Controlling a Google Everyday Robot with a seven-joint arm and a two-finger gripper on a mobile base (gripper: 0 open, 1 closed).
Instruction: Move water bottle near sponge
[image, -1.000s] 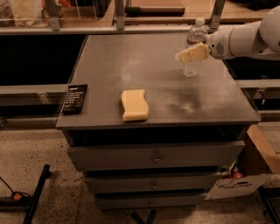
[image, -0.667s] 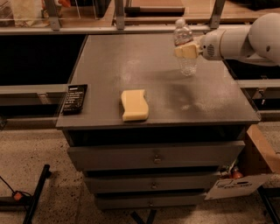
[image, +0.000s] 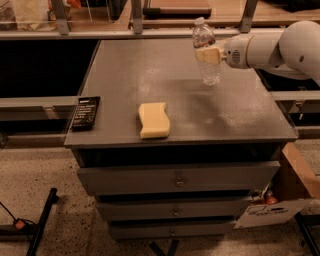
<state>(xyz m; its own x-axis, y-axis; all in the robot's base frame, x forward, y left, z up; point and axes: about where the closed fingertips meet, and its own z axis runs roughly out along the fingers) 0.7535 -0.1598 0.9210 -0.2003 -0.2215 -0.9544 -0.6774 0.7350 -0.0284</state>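
Note:
The water bottle (image: 206, 52) is clear with a white cap and leans slightly to the left, held just above the grey cabinet top (image: 125, 70) at the back right. My gripper (image: 208, 54) comes in from the right on a white arm and is shut on the bottle's upper part, at its label. The pale yellow sponge (image: 154, 119) lies flat near the front edge, left of and nearer than the bottle, well apart from it.
A flat black card with white text (image: 85, 113) lies at the front left corner. Drawers (image: 177, 177) sit below the top. A cardboard box (image: 295, 175) stands on the floor at right. Metal rails and shelving run behind the cabinet.
The gripper has carried the bottle leftward over the cabinet top and tipped it slightly to the left. The sponge and card have not moved.

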